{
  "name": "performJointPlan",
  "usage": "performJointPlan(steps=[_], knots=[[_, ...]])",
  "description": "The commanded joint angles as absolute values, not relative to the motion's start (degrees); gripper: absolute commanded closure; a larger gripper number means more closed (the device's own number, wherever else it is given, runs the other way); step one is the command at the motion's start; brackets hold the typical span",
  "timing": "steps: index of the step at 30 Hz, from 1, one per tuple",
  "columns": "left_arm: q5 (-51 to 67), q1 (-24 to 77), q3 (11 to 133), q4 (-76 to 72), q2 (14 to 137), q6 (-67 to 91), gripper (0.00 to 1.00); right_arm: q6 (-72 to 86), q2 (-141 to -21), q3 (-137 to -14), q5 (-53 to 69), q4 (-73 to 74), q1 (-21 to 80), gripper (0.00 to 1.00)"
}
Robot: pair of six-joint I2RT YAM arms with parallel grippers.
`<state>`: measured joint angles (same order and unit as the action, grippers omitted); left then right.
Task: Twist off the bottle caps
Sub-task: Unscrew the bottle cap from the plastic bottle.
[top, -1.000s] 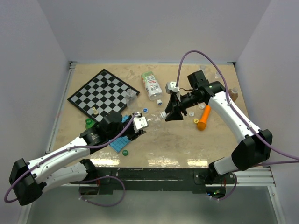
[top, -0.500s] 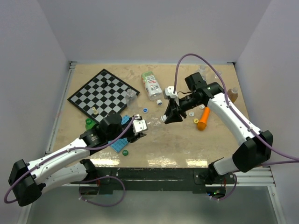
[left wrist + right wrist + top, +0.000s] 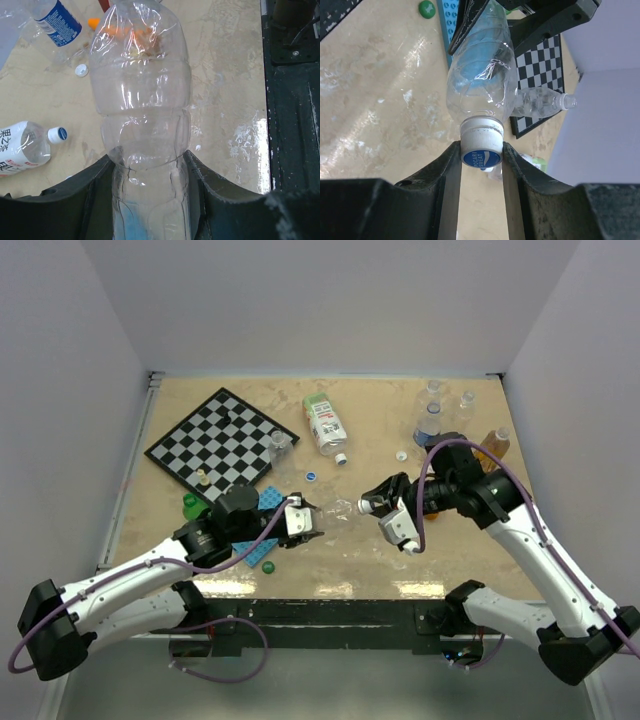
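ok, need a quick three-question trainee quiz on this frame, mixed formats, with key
1. True or false: the left gripper is shut on the body of the clear bottle.
2. Multiple choice: the right gripper is clamped on A) the bottle's body, B) the bottle's white cap, C) nothing.
3. Fill in: seen from the top camera, the chessboard lies on the ____ arm's side of the table.

Key: 1 true. 2 B. 3 left.
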<state>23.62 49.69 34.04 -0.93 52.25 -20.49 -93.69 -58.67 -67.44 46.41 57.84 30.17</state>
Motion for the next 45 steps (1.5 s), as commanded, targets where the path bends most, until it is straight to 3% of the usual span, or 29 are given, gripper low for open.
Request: performJointPlan(steps=[1,6,10,13,17,20,27,45], knots=[[20.92,48.34,33.31,2.64,52.82,-20.48,0.98,-101.96,-57.13,-66.53,43.49,58.18,29.0,1.0],[21.18,48.34,33.31,2.64,53.09,-20.3,0.98,-99.24,-56.08,-65.39,45.61,57.57,28.92,1.0],[21.27,48.34,33.4,2.72,52.91,-20.3,0.98,-93.88,-55.11,-65.04,46.05,55.73,28.92,0.9],[21.36,48.34,33.4,2.72,52.74,-20.22,0.98,-88.79,-54.41,-64.95,46.58,53.88,28.57,0.76],[21.45,48.34,33.49,2.9,52.56,-20.13,0.98,-78.6,-53.53,-65.39,45.8,50.46,27.95,0.49],[21.36,48.34,33.49,2.9,52.56,-20.04,0.98,-70.43,-52.65,-65.48,44.65,47.73,27.16,0.4],[21.36,48.43,33.66,2.9,52.47,-19.95,0.98,-64.78,-50.81,-65.3,42.98,49.48,24.96,0.32],[20.74,48.34,33.84,2.9,52.12,-19.77,0.98,-57.4,-50.71,-64.95,45.17,53.53,21.89,0.29]])
